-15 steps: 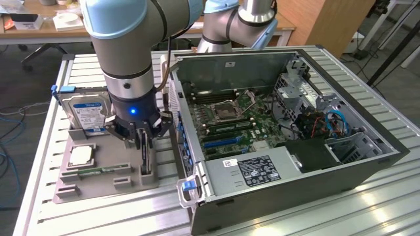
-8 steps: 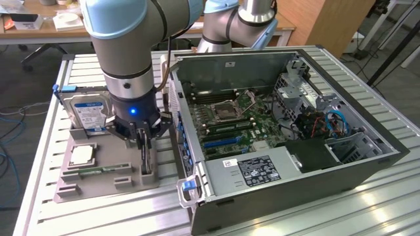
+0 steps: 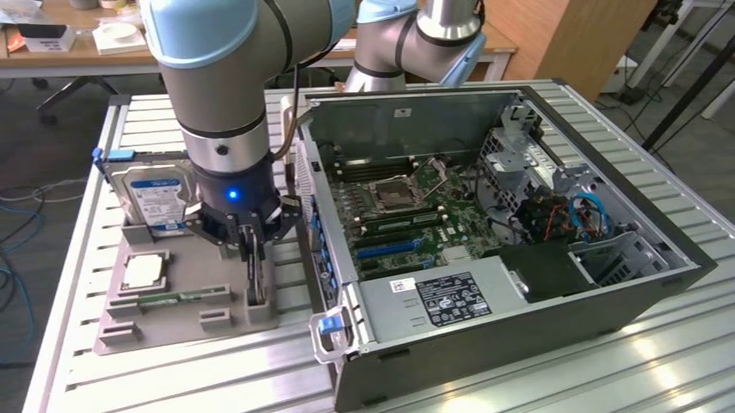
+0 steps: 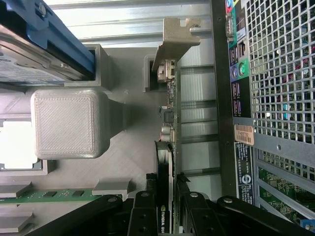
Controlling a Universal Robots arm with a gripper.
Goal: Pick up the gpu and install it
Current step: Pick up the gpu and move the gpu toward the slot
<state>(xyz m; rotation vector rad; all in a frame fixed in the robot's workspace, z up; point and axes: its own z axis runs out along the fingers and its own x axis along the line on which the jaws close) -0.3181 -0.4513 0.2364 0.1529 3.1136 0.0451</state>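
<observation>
You see the gpu [image 4: 166, 162] standing on edge in the grey holder [image 3: 172, 323]; the gripper [image 4: 166, 196] straddles it, fingers [image 4: 142, 209] clamped on both faces

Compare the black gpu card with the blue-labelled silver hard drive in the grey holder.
The black gpu card stands thin on edge between the fingers; the blue-labelled silver hard drive is thicker, tilted, ungripped. Both sit in the grey holder.
</observation>
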